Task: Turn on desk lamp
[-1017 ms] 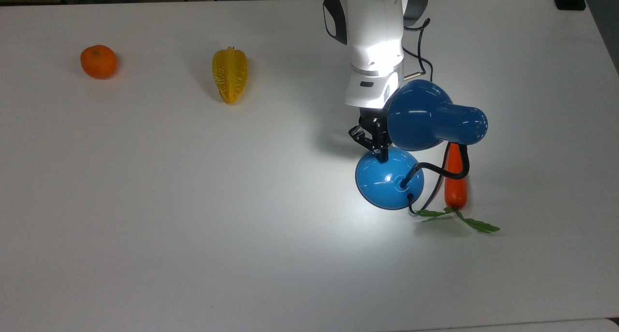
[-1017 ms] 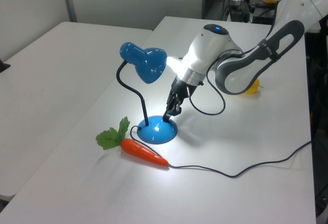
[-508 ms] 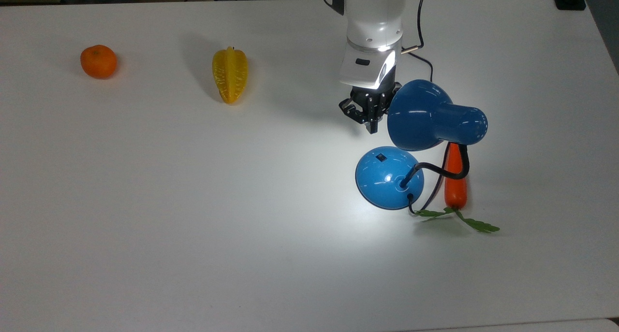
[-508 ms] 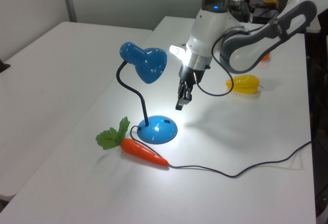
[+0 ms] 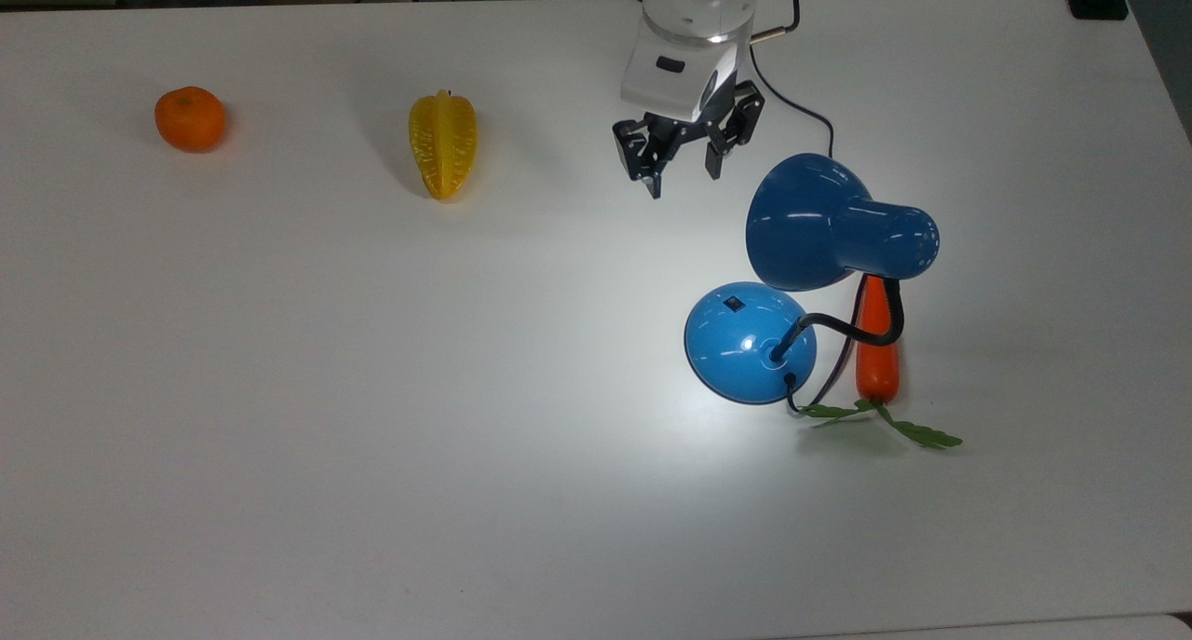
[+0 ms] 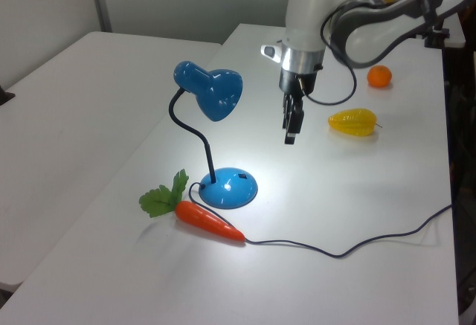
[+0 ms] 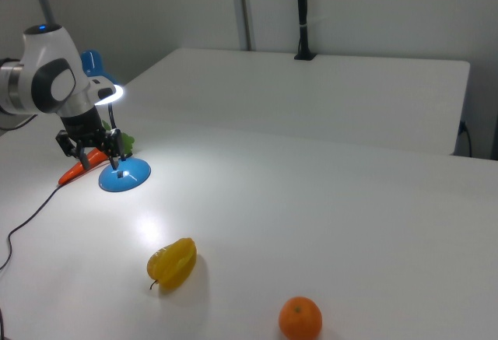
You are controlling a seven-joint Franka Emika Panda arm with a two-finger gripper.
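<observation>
Top view: the desk lamp (image 5: 751, 343) glows, its shade to the lower right of the gripper (image 5: 683, 181), whose fingers are spread and empty. Left view: the gripper hangs up and to the right of the lamp's base; any retreat is best made straight up, clear of the shade. Right view: the lamp's base sits just beside the arm.

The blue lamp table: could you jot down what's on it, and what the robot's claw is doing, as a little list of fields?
lamp: glossy blue desk lamp, bell shade on a black gooseneck, round blue base
lamp state: lit, bright patch on the white table
switch: small black switch on the base, nothing touching it
gripper: black two-finger gripper, open, empty, in the air, clear of the lamp
beside base: orange carrot with green leaves, on the top view's right
other items: yellow starfruit; orange tangerine
cord: black cord across the table
</observation>
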